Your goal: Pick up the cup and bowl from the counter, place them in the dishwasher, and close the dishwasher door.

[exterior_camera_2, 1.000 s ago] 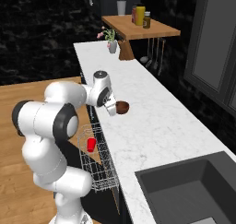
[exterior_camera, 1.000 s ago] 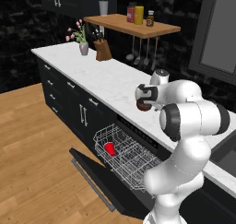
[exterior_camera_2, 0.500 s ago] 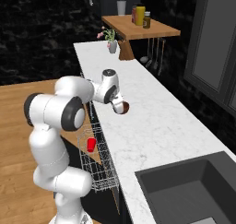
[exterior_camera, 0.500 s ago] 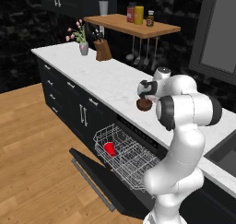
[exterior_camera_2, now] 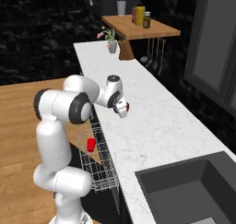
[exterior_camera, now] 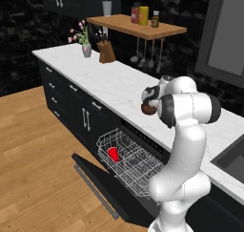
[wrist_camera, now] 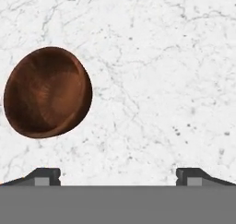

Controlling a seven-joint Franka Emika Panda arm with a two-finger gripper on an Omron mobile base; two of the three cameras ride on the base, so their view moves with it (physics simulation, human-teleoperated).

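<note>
Hand view: the bowl is seen from above, tilted, over the white marble of the counter; it lies off to one side of the finger tips, not between them.
Jaws: spread wide apart, with nothing between the tips; the gripper is judged empty.
Bowl contact: the bowl rests on the counter.
Gripper place: in the left base view the gripper is held above the counter, near its front edge, with the bowl just below it.
Cup: the cup is lying in the white wire rack of the dishwasher, which is pulled out.
Dishwasher door: the dishwasher door is partly open.
Done: the cup is stowed.
Left: the bowl is to be grasped and carried to the rack, then the door is to be shut.
</note>
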